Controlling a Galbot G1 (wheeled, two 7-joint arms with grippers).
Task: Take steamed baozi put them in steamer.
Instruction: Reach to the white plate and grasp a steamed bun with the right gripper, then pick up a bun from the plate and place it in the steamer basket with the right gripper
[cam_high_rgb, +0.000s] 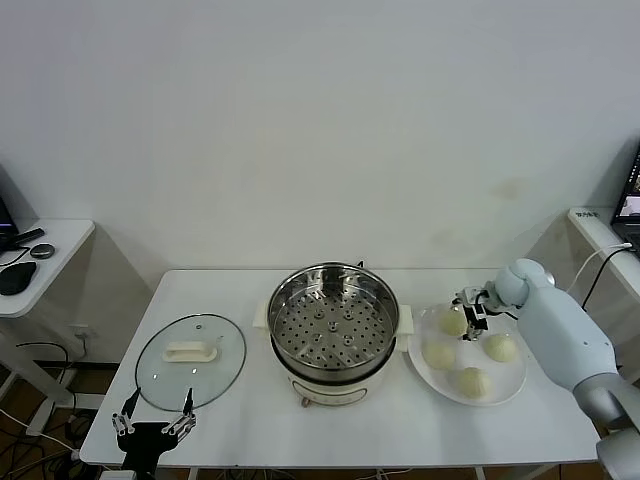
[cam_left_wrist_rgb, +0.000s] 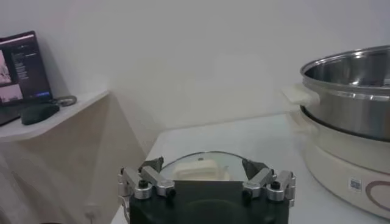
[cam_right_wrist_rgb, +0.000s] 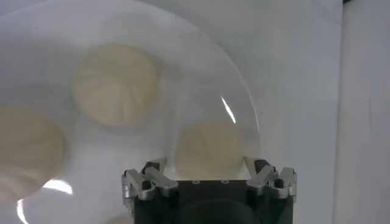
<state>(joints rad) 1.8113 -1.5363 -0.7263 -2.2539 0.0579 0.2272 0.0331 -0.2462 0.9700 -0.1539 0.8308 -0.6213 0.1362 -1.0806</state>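
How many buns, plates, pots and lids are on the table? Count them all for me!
Baozi: 4, all on the plate
Plate: 1
Steamer: 1, nothing on its tray
Glass lid: 1
Total: 7

On my worktop (cam_high_rgb: 400, 420) the steamer (cam_high_rgb: 333, 330) sits centre, lid (cam_high_rgb: 190, 360) to its left, plate (cam_high_rgb: 512, 385) of baozi (cam_high_rgb: 439, 354) right.

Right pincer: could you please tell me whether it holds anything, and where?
Nothing is held yet. The right pincer straddles the rear baozi on the plate, fingers either side, not visibly gripping.
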